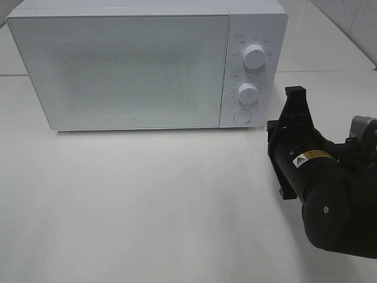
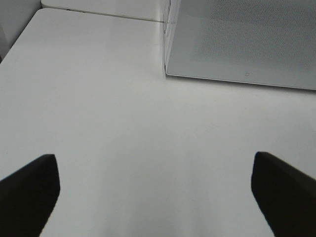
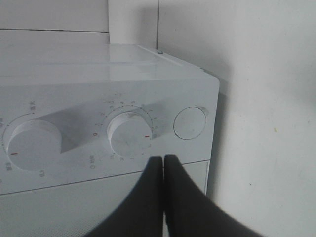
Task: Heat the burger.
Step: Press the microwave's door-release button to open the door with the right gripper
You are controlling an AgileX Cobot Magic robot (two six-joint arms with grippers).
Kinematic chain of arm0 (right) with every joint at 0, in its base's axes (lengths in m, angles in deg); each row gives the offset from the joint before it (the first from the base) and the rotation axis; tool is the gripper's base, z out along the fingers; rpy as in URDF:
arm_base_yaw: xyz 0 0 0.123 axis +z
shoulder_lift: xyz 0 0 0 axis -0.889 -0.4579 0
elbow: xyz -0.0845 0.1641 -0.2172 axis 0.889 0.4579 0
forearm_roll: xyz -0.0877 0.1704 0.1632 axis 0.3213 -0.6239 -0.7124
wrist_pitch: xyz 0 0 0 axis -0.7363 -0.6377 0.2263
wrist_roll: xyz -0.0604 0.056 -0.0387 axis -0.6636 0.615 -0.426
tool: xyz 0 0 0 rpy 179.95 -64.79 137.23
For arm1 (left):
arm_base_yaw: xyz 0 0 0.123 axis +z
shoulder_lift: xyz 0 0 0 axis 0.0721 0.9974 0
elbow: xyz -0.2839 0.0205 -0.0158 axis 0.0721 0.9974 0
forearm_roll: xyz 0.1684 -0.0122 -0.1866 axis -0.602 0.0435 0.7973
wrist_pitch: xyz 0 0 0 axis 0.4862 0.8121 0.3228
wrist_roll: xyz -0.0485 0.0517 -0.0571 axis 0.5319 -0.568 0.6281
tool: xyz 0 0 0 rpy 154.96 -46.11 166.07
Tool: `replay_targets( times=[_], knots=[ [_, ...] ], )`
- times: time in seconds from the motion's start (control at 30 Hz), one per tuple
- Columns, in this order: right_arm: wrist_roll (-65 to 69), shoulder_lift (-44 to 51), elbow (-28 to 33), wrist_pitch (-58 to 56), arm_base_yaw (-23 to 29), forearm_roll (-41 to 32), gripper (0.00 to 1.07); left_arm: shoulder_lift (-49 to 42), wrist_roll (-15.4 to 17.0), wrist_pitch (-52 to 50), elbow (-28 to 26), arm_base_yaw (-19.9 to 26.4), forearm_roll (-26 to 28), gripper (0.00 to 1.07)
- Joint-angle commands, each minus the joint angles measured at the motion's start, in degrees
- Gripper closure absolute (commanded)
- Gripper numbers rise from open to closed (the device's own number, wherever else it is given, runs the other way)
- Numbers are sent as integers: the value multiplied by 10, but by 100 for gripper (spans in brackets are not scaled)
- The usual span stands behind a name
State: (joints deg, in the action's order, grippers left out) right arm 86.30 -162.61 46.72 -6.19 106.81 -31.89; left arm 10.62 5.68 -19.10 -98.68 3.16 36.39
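Jaws pressed together, right gripper (image 3: 163, 160) is nearer the panel, tip just before lower knob (image 3: 129, 133) and button (image 3: 190, 122); left gripper (image 2: 154, 168) spread, burger unseen.

Left pincer (image 2: 156, 170) spread wide, right pincer (image 3: 163, 160) closed tight on nothing, right arm (image 1: 330, 194) extended forward

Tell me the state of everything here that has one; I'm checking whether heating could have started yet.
Microwave door, shut.
Upper knob, setting too small to read.
Lower knob, setting too small to read.
Round button, nothing touching it.
Left fingers, wide open, holding nothing.
Right fingers, shut together, holding nothing.
Burger, not in view.
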Motion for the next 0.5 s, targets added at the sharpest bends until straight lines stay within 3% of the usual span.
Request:
replay_targets(
  times=[0.03,0.5],
  knots=[
    [10,-20,-26,-5,-1,1,107,-10,-2,-7,2,0,1,9],
    [23,-64,-91,-68,-33,26,107,-10,-2,-7,2,0,1,9]
  ],
)
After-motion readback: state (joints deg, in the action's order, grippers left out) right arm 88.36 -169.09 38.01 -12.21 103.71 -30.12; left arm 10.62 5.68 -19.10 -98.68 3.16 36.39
